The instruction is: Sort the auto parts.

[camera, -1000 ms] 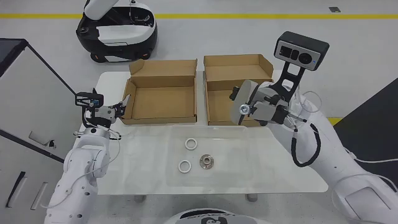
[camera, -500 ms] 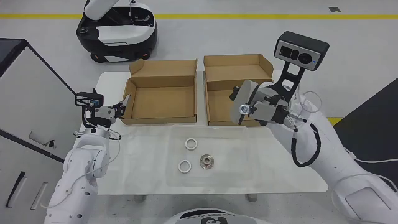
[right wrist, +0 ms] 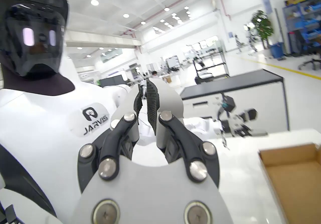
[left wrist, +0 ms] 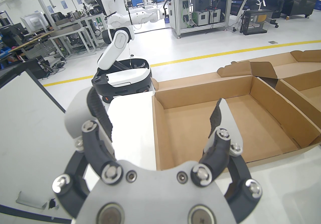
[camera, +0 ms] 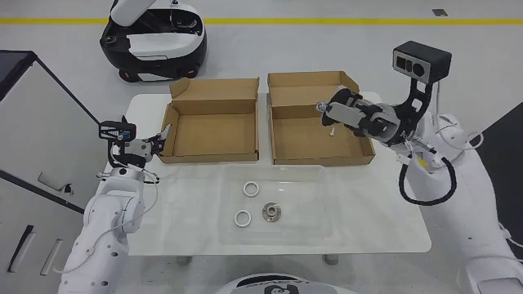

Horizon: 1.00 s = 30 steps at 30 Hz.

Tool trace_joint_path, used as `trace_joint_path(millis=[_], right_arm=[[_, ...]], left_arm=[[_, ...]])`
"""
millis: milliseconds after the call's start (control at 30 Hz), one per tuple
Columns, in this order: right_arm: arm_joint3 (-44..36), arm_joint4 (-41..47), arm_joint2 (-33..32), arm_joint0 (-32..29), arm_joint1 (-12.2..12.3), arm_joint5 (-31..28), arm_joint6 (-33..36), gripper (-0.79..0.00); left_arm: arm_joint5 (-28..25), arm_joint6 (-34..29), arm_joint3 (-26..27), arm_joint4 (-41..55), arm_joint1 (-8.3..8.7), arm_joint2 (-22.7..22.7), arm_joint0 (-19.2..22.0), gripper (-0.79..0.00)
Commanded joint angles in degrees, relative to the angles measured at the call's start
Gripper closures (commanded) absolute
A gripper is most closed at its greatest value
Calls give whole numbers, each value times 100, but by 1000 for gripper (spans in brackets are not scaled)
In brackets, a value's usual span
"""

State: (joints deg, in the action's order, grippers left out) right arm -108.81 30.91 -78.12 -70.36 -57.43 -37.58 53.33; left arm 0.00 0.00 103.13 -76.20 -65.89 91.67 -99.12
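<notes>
Two white rings (camera: 252,189) (camera: 243,218) and a metal flanged part (camera: 271,211) lie in a clear plastic tray on the white table (camera: 359,220) in front of two open cardboard boxes. My right gripper (camera: 325,109) hangs over the right box (camera: 286,139), and it is shut on a small metal threaded part (right wrist: 143,91) pinched at the tips of the right gripper (right wrist: 144,88). My left gripper (camera: 159,140) is open and holds nothing, beside the outer wall of the left box (camera: 212,135). In the left wrist view the left gripper (left wrist: 155,102) faces the left box's bare floor (left wrist: 225,119).
Another white robot on a black base (camera: 155,41) stands on the floor behind the table. A pale panel with a dark frame (camera: 16,69) stands off the table's left side. A corner of a cardboard box (right wrist: 288,172) lies beside my right gripper.
My right arm has moved farther back and a little lower over the inside of the right box, turning the gripper with the small part. The left arm has kept still.
</notes>
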Motion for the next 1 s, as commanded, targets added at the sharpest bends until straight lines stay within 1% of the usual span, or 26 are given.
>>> trace_joint_path(millis=[0,100,167,233,267,333,500,700,833,967], right_arm=[[-22,-338,-446,-146,71,573,160,0],[-165,-1106,-875,-88,171,1265,597,0],[-219,-1607,-950,156,215,1630,876,0],[-222,-2149,-863,560,250,1910,1223,0],[-163,-2219,-768,784,251,2022,1305,0],[15,-2673,-545,1332,269,2109,1696,0],[745,-3565,388,2792,219,2109,2420,0],[1827,-4296,1838,4226,-12,1811,2956,0],[2451,-4431,2668,4859,-234,1671,2999,0],[2896,-4758,3578,5270,-455,1680,3018,0]], left_arm=[[0,0,0,0,0,0,0,-785],[0,0,0,0,0,0,0,-785],[0,0,0,0,0,0,0,-785],[0,0,0,0,0,0,0,-785],[0,0,0,0,0,0,0,-785],[0,0,0,0,0,0,0,-785],[0,0,0,0,0,0,0,-785],[0,0,0,0,0,0,0,-785],[0,0,0,0,0,0,0,-785],[0,0,0,0,0,0,0,-785]])
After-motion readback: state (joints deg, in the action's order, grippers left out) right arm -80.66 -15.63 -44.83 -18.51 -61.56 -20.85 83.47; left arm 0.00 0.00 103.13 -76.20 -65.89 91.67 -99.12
